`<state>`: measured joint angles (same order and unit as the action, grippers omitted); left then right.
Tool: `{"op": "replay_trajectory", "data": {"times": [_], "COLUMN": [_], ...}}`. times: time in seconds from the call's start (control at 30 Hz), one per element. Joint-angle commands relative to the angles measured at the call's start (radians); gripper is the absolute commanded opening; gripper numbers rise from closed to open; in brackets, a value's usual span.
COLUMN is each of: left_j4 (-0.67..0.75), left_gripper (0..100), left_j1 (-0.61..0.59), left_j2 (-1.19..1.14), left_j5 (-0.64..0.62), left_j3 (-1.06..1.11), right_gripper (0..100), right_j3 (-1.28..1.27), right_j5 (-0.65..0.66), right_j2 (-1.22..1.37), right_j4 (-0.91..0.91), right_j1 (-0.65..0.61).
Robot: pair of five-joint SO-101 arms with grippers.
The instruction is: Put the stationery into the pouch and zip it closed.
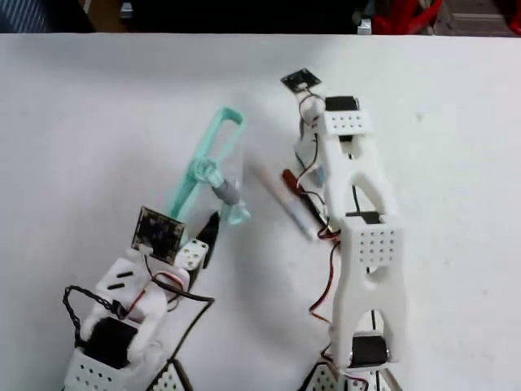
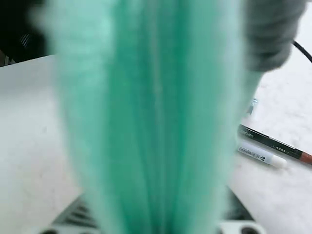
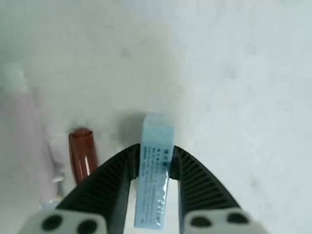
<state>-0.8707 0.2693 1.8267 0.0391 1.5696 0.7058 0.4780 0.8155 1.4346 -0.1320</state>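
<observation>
- Pouch (image 2: 151, 122) first: its teal band rises close in front of the left wrist camera. From above it (image 1: 213, 159) sits near the middle of the counter (image 1: 98, 122). Its long axis runs from the left arm toward the far edge, leaning a little right.
- Left end effector (image 1: 210, 235) sits at the pouch's near end, by far the nearer arm to it. I cannot tell whether it is clamped on the pouch or just beside it.
- Right end effector (image 3: 153, 165) is toward the far edge, right of centre (image 1: 313, 175). Its jaws are closed almost fully on a small pale-blue block.
- White pen (image 1: 285, 205) and dark pen with a red end (image 1: 303, 199) lie side by side on the counter between the pouch and the right end effector. Both are angled from the far edge back toward the right arm's base.
- Pale-blue block (image 3: 155, 139), likely an eraser, pokes out beyond the jaws, held lengthwise.
- My reading is that the pouch lies to the left of the held block, past both pens, so the right arm has to carry it across them.
</observation>
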Motion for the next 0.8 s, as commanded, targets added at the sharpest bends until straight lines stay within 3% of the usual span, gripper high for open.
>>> {"op": "replay_trajectory", "data": {"times": [0.0,0.17,0.5,0.77], "left_j4": [0.021,0.021,0.021,0.020], "left_gripper": [15,15,15,15], "left_j1": [0.015,0.013,0.015,0.015], "left_j2": [-0.002,-0.002,-0.002,-0.002], "left_j5": [0.006,0.008,0.008,0.008], "left_j3": [-0.005,-0.003,-0.003,-0.003], "right_gripper": [1.7,1.7,1.7,1.7], "right_j3": [0.198,0.310,-0.141,-0.319], "right_j5": [0.002,0.002,0.002,0.002], "right_j2": [-0.120,-0.255,-0.811,-1.234], "right_j4": [0.145,0.292,0.283,0.150], "right_j1": [0.027,0.004,-0.056,-0.337]}}
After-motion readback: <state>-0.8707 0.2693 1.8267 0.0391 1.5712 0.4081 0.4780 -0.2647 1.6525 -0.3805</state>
